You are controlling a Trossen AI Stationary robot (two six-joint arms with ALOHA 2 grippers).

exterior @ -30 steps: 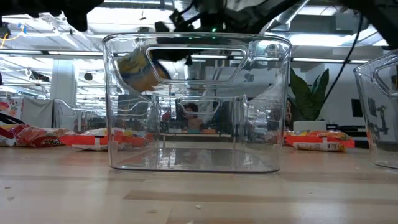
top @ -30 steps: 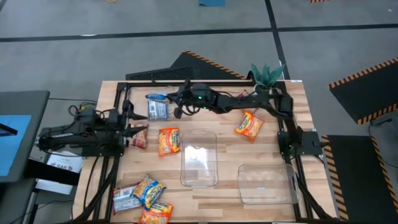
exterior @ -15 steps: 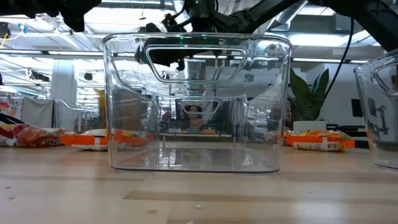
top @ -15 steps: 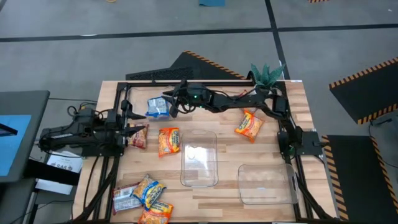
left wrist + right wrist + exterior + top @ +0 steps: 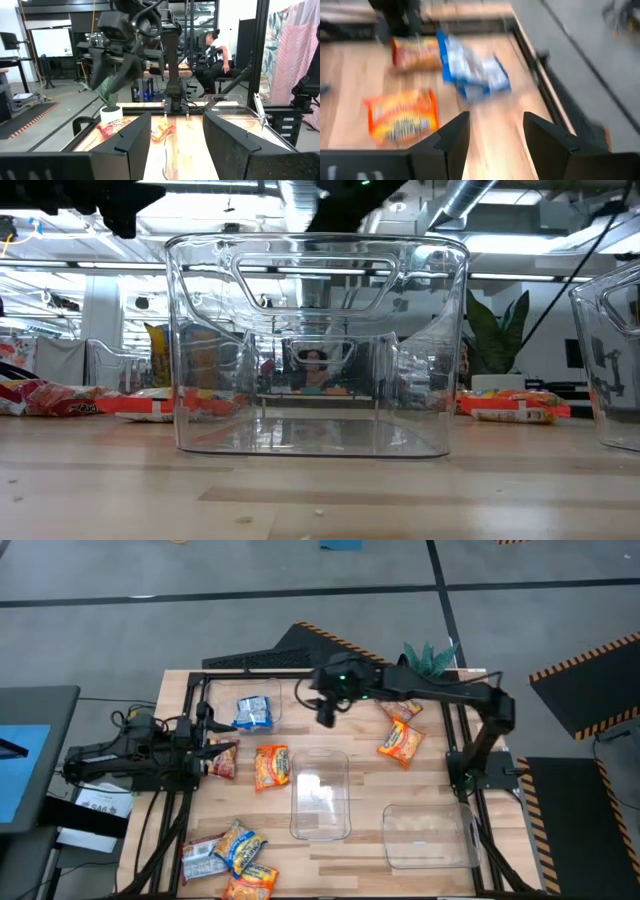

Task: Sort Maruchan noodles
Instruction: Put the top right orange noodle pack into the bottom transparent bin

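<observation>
Blue Maruchan noodle packets (image 5: pixel 255 712) (image 5: pixel 472 67) lie in a clear bin at the table's far left. My right gripper (image 5: pixel 325 708) (image 5: pixel 492 135) hovers open to their right, above bare wood, holding nothing. An orange packet (image 5: pixel 271 766) (image 5: pixel 402 115) lies near the table's middle. A red-brown packet (image 5: pixel 222 762) lies at the left, and my left gripper (image 5: pixel 212 750) (image 5: pixel 177 145) waits open beside it. Two more packets (image 5: pixel 400 743) (image 5: pixel 405 710) lie at the far right. Three others (image 5: pixel 235 862) are bunched at the near left corner.
One clear bin (image 5: pixel 320 793) (image 5: pixel 318 345) stands at the table's middle and another (image 5: pixel 428 835) at the near right. A potted plant (image 5: pixel 430 660) stands at the far right corner. The black frame (image 5: pixel 190 700) runs along the table's edges. A person (image 5: pixel 217 47) sits beyond the table.
My right gripper has opened and let go of a blue packet, which has dropped from mid-air into the clear bin at the table's far left. The gripper has then swung away toward the table's right edge.
</observation>
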